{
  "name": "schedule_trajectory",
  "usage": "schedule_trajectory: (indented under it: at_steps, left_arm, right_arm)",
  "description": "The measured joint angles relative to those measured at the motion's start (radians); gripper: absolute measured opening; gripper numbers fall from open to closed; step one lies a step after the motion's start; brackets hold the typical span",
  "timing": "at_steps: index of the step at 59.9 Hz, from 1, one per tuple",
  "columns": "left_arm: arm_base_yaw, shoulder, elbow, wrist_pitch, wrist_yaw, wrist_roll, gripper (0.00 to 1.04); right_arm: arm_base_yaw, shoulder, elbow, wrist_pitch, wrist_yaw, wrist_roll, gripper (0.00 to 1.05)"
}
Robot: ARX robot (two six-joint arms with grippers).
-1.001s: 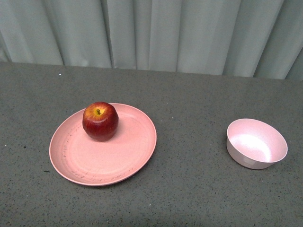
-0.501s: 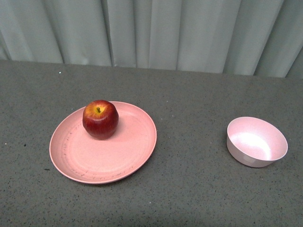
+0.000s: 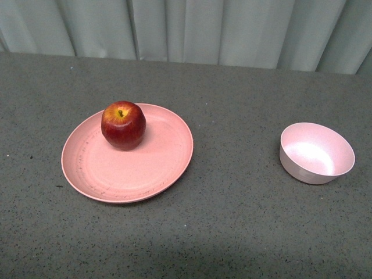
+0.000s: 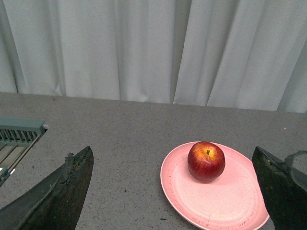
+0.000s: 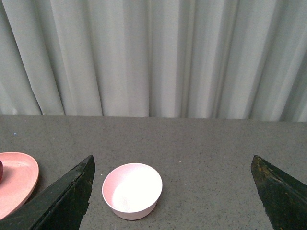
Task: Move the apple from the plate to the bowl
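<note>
The apple point(image 3: 123, 125) stands upright, stem and yellow patch upward, on the far left part of the plate point(image 3: 128, 171), touching nothing else. The plate lies on the left of the grey table point(image 3: 232, 226). The bowl point(image 3: 301, 172) sits well apart to the right with nothing in it, and a pale curtain point(image 3: 203, 26) hangs along the far edge. Neither arm shows in the front view. The left gripper point(image 4: 171, 152) hangs above the table on the near side of the plate with its jaws wide apart and empty, the apple framed between them. The right gripper point(image 5: 172, 158) is likewise spread wide and empty, looking toward the bowl. A grey slatted thing point(image 4: 17, 136) shows at the edge of the left wrist view; what it is I cannot tell. The task looks to be at its very start: nothing has been grasped, and the step in hand is the reach for the apple. The left arm seems better placed for that. The next move calls for bringing its jaws down on either side of the apple's widest part and closing firmly, since the skin is glossy and round. The bowl is clearly wider than the apple, but the release will need to be well centred.
</note>
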Motion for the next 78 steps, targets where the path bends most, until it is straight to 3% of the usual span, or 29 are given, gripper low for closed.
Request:
schedule_trajectory:
  at_steps: [75,77,78]
  left_arm:
    - [0.0,0.0,0.0,0.0,0.0,0.0,0.98]
    - [0.0,0.0,0.0,0.0,0.0,0.0,0.98]
    - [0.0,0.0,0.0,0.0,0.0,0.0,0.98]
  right_arm:
    - [0.0,0.0,0.0,0.0,0.0,0.0,0.95]
    - [0.011,0.008,0.002,-0.01,0.039,-0.005,0.95]
    - [0.03,0.022,0.012,-0.034,0.111,-0.011,0.95]
